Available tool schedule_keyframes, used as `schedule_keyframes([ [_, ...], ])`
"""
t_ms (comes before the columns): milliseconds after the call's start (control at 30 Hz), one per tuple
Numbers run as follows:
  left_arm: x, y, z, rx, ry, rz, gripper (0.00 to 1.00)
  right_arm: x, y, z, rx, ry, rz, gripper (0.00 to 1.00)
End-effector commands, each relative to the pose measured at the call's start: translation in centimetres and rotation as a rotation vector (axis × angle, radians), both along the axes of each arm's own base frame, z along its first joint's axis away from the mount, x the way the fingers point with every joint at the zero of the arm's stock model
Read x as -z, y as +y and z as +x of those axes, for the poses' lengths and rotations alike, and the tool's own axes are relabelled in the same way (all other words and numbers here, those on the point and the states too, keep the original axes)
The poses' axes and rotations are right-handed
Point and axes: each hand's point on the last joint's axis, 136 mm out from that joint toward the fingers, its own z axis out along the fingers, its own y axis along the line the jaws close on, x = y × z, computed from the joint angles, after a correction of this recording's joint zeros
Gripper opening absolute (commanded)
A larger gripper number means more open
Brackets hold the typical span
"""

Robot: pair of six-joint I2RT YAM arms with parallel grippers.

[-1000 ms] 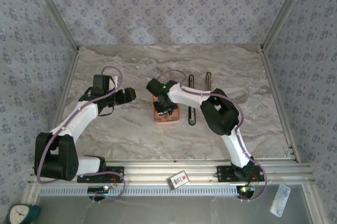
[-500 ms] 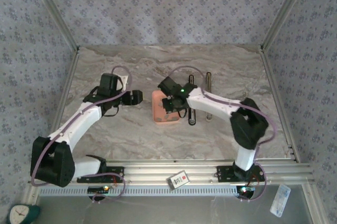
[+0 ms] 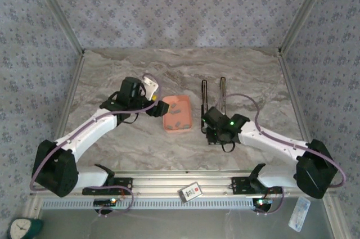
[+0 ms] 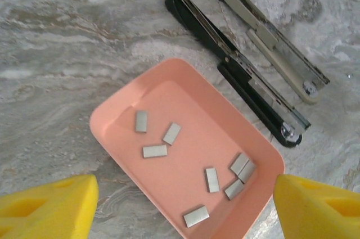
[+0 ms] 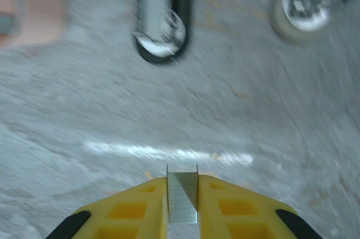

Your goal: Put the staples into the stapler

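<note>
The right end effector (image 5: 183, 208) is clamped on a staple strip (image 5: 182, 185), presumably to seat it in the opened black stapler (image 5: 162, 22) (blurred). The left end effector (image 3: 157, 106) hovers, fingers apart, above the salmon tray (image 4: 107, 121).

Robotics laboratory test cell. Indicators: a marble-patterned tabletop (image 3: 140, 149) enclosed at 9, 12 and 3 o'clock by floral-print wall panels (image 3: 180, 8) joined with aluminium corner posts (image 3: 56, 9). At 6 o'clock, slotted aluminium rails (image 3: 157, 183) carry the bolted bases of the left arm (image 3: 90, 128) and right arm (image 3: 275, 140), with exposed cabling.
</note>
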Motion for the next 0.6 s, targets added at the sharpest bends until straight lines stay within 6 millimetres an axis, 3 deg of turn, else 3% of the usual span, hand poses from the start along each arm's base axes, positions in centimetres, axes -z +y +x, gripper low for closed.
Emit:
schedule_keyframes([
  [0,0.6,-0.6,-0.2,0.022,-0.002,-0.032,0.81,1.5,-1.9,-2.2,0.085,0.104,-0.017,0.21],
  [200,1.1,-0.6,-0.2,0.013,-0.001,-0.006,0.82,3.7,-3.3,-3.4,0.125,0.203,-0.042,0.21],
  [567,1.5,-0.8,-0.2,0.014,0.012,-0.003,0.82,5.1,-4.1,-3.9,0.113,0.284,-0.091,0.21],
])
